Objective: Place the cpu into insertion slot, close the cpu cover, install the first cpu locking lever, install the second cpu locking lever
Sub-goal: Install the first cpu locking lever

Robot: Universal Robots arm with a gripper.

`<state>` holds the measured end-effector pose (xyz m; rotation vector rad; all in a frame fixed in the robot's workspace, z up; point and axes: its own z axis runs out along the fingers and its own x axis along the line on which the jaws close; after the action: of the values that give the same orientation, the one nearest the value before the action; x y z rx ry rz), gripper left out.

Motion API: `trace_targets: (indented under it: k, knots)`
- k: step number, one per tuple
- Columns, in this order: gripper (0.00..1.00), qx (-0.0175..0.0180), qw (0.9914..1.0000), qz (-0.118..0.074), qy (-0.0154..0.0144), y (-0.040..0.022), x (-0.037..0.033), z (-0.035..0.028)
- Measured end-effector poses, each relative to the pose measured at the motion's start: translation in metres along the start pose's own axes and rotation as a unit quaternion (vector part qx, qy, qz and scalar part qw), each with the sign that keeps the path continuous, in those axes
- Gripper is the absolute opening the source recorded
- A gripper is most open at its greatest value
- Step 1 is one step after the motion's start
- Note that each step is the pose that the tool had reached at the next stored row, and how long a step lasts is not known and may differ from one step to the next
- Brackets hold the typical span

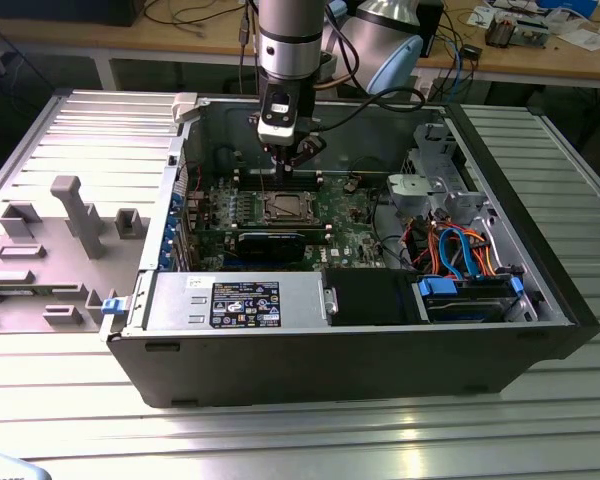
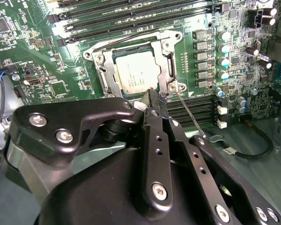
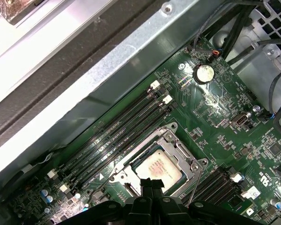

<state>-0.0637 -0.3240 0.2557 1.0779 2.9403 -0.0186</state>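
We see the gripper (image 2: 152, 96) down inside the open computer case (image 1: 555, 300), its tip just over one edge of the insertion slot (image 2: 97, 56), mid green board (image 2: 61, 89). The jaws look pressed together, with no gap and nothing visible between them. The cpu (image 2: 136, 75) sits in the slot, just past the tip. The cpu cover (image 2: 107, 77) lies flat on it, and the chip shows through the window.

In the second wrist view a locking lever (image 2: 189, 115) sticks out as a thin rod from the slot corner just beside the tip, slanting over the near memory slots (image 2: 196, 105). We can't tell whether the tip touches it. A second wire lever (image 2: 131, 36) runs along the slot's far edge.

The first wrist view adds the case wall (image 3: 107, 70), a longer bank of memory slots (image 3: 117, 136) between that wall and the slot, and a coin cell (image 3: 204, 72).

The exterior view has the arm (image 1: 288, 40) coming straight down. A long black card (image 1: 270, 240) lies just beside the slot, a labelled silver box (image 1: 235, 300) sits at the case's front edge, and a drive bay with blue and orange cables (image 1: 460, 250) is towards the exterior view's right.
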Motion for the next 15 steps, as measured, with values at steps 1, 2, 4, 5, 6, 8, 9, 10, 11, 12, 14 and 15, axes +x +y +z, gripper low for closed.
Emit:
trace_targets:
  k: [1,2,4,5,6,8,9,10,11,12,14,15]
  knots:
    - [0.11,0.0,1.0,0.0,0.0,0.0,0.0,0.0]
    - [0.11,0.0,1.0,0.0,0.0,0.0,0.0,0.0]
    - [0.11,0.0,1.0,-0.003,-0.0001,0.0,0.0,0.0]
    - [0.11,0.0,1.0,-0.003,0.0,0.0,0.0,0.0]
    - [0.11,0.0,1.0,-0.003,0.0,0.0,0.0,0.0]
    - [0.11,0.0,0.99999,-0.004,0.0,0.0,0.0,0.0]
    - [0.11,0.0,0.99999,-0.004,0.0,0.0,0.0,0.0]
    - [0.11,0.0,0.99999,-0.004,0.0,0.0,0.0,0.0]
    - [0.11,0.0,0.99999,-0.004,0.0,0.0,0.0,0.0]
    - [0.11,0.0,0.99999,-0.004,0.0,0.0,0.0,0.0]
    - [0.11,-0.0001,0.99999,-0.005,0.0,0.0,0.0,0.0]
    - [0.11,0.0,0.99999,-0.005,-0.0001,0.0,0.0,0.0]
